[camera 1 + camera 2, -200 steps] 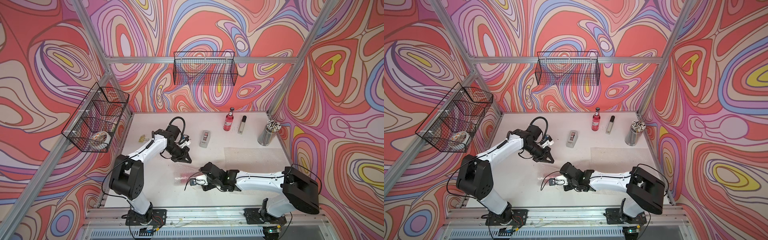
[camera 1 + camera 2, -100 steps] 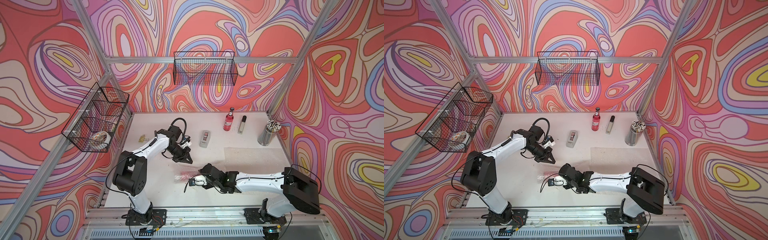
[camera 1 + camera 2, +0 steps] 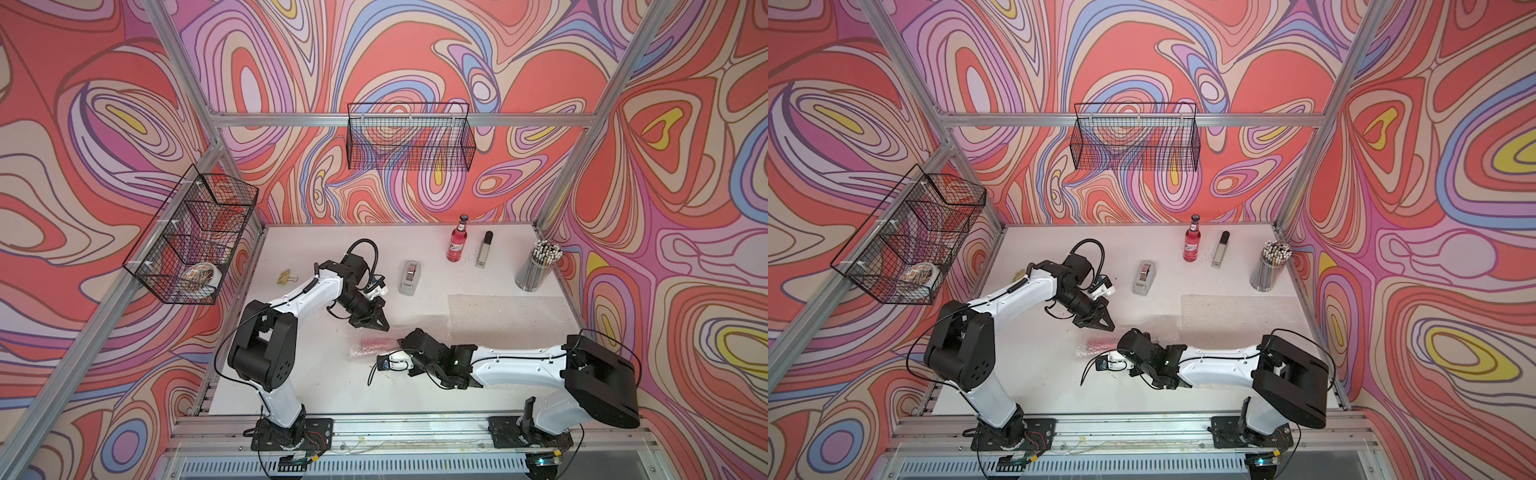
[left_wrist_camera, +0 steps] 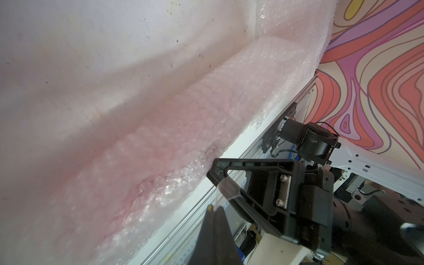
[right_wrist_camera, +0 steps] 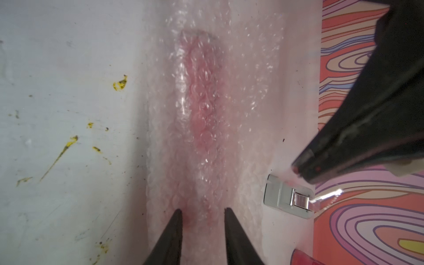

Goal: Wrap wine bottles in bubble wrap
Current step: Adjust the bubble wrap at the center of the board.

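- Side wall basket: black wire, divided into compartments. A patterned tape roll lies in the lowest compartment. The contents of the upper compartments cannot be made out.
- Rear wall basket: black wire, hung on the rear rail.
- Mesh cup: stands at the right rear of the table and holds upright pencils.
- Upright bottle: stands at the rear, just beside the silver-and-black bar.
- Wrapped bottle: lies on its side at centre front, enclosed in bubble wrap. The pink contents show through the film.
- Flat sheet: bubble wrap lying flat at the table's right, near the cup.
- Left arm: elbow raised, wrist angled down. The left gripper hovers just behind the wrapped bottle, fingers pressed together. A thin clear strip shows at the tips, and it cannot be told whether it is pinched.
- Right arm: stretched low across the front, forearm near level. The right gripper has its fingers partly apart, one on each side of the wrapped bottle's near end, against the film. It cannot be told whether they clamp it.
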Robot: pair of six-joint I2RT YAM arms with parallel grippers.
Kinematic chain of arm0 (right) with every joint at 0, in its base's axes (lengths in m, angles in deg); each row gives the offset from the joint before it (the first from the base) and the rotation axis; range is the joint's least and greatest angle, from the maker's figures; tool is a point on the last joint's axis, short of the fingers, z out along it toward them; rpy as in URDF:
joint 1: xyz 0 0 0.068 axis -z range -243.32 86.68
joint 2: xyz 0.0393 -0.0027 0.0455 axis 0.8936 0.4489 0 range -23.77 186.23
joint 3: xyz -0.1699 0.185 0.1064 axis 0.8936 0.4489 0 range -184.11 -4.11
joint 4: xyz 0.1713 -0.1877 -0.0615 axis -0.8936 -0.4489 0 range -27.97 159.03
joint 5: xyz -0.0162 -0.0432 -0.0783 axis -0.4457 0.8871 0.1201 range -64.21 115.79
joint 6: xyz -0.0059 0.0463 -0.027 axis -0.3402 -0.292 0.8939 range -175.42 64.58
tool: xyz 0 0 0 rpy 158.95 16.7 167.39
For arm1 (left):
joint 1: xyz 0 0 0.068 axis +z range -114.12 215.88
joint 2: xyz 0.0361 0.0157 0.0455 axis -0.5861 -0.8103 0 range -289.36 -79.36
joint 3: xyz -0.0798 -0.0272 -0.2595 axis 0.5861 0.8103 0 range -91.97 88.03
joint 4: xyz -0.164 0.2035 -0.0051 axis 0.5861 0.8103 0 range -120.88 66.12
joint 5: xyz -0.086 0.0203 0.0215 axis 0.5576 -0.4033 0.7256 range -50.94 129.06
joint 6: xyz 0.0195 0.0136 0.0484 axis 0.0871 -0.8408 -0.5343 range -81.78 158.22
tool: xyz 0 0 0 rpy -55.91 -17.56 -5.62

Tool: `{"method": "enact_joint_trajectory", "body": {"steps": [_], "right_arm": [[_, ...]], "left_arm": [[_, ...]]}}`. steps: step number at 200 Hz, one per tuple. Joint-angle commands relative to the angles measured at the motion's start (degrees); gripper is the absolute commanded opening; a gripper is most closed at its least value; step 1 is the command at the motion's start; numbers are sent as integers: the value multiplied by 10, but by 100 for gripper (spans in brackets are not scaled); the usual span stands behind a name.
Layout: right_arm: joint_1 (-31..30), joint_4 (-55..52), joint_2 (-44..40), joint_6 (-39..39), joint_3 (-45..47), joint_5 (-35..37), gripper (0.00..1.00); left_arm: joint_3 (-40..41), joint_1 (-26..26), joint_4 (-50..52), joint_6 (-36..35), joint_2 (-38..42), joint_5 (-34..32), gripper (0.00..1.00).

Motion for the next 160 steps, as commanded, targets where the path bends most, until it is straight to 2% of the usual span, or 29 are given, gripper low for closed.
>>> {"method": "enact_joint_trajectory", "body": {"steps": [1, 47, 84, 110, 147, 151, 160], "right_arm": [[-2, 13, 9, -7, 12, 8, 32], [-2, 17, 13, -15, 15, -1, 28], [3, 33, -9, -39, 21, -15, 30], [57, -10, -63, -125, -6, -112, 50], [101, 18, -118, -173, 4, -162, 76], [109, 13, -120, -182, 0, -171, 83], [129, 1, -119, -207, -14, -198, 90]], "left_arm": [[25, -4, -9, 13, 19, 22, 0], [66, -9, -57, 52, 26, 29, 0], [53, -8, -49, 48, 35, 9, 0], [47, 11, -24, 35, 46, -16, 0], [36, 40, 0, 22, 72, -31, 0], [33, 42, 6, 19, 75, -33, 0], [28, 49, 16, 14, 83, -39, 0]]}}
